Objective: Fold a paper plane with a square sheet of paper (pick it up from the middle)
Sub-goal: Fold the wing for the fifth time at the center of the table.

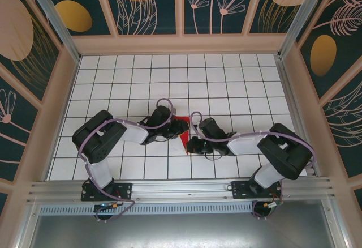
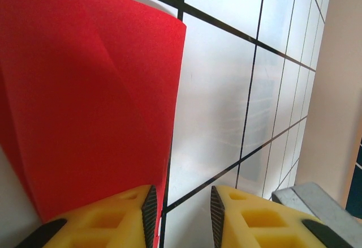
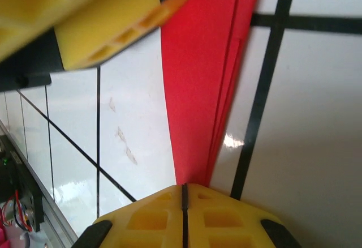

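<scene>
Nearest its own camera, the right tool (image 3: 184, 196) is holding its yellow fingers flat together over the narrow end, not gripping it, of the folded sheet of paper (image 3: 198, 89). The likeliest trouble is sitting right at that spot: a push or twist from here is probably going to drag the thin layers out of line, since several edges are fanning slightly apart just beyond the tips. Further out, the left tool (image 2: 182, 198) is standing narrowly parted with nothing between its pads, the paper's free edge lying just beside one inner pad and rising ahead of it. If it closes here, it is risking catching only that edge and crumpling it. The paper is looking matte, bright red, thin and limp, bowing into a soft curve with a faint diagonal crease. Beyond both tools the surface (image 2: 215, 89) is showing glossy white tiles with thin black grid lines, probably slick enough for loose paper to slide
</scene>
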